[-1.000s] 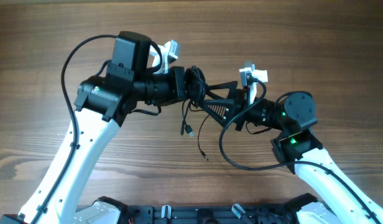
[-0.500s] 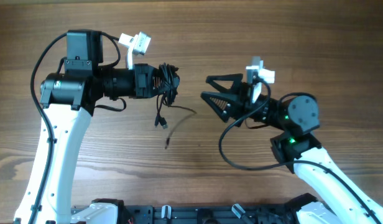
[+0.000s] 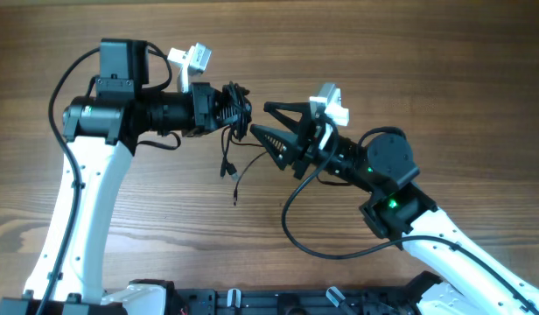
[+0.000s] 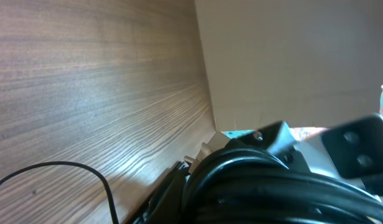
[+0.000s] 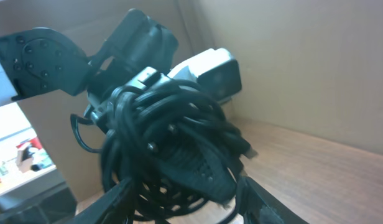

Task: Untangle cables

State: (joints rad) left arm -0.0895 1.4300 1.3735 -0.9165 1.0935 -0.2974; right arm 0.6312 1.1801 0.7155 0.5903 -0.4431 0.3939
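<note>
The right fingers (image 3: 276, 143), spread wide, are aimed at the cables (image 3: 235, 109), a knotted bundle pinched just beyond their tips by the left fingers (image 5: 194, 167).

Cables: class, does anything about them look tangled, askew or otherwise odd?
Yes: the cables form one knotted wad clamped in the left pincer, three loose ends trailing out. The open right pincer points at it.
</note>
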